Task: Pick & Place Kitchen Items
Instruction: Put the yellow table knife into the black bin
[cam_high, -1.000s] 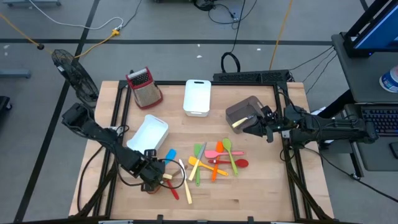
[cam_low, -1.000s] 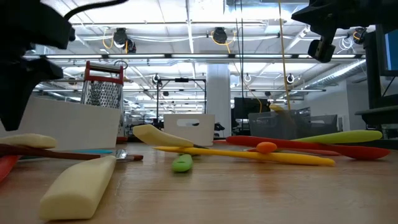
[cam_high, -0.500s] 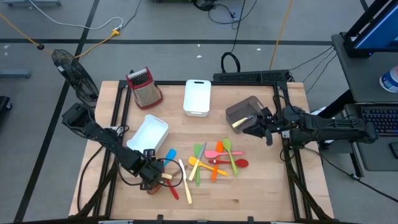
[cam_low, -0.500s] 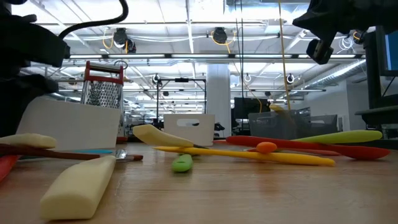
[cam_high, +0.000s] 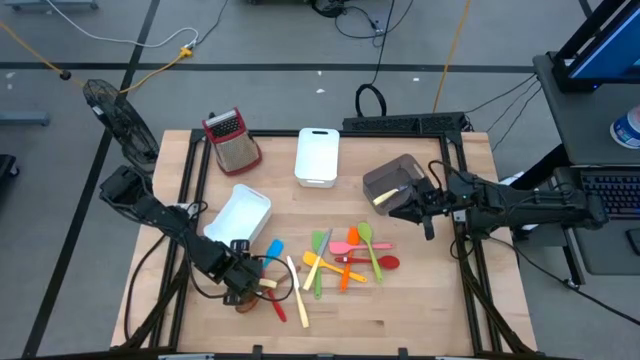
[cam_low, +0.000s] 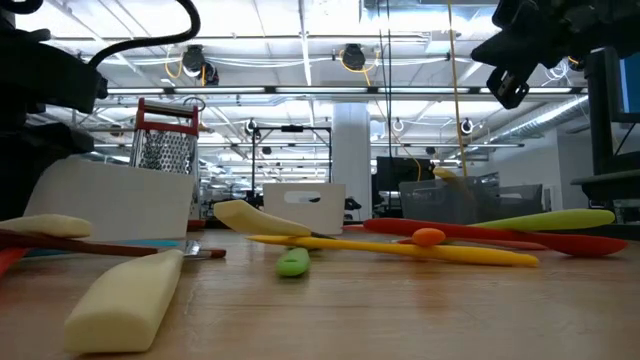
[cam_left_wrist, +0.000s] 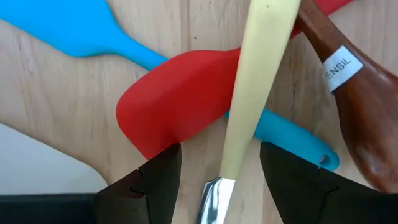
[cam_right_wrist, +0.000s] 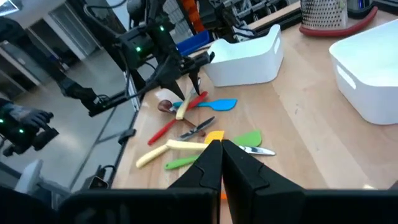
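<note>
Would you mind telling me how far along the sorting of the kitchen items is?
Early. Done: one cream utensil lies in the grey bin. In hand: the left tool is open around the cream-handled knife; the right tool is shut and empty beside the grey bin. Left: the colourful pile on the table.

Table layout, seen from above

The utensils (cam_high: 345, 260) lie scattered at the table's (cam_high: 420, 300) front middle. One bin (cam_high: 238, 216) sits to their left, another bin (cam_high: 317, 157) behind them, a third (cam_high: 388, 178) to the right rear; the grater (cam_high: 232, 140) stands at the back left corner.
</note>
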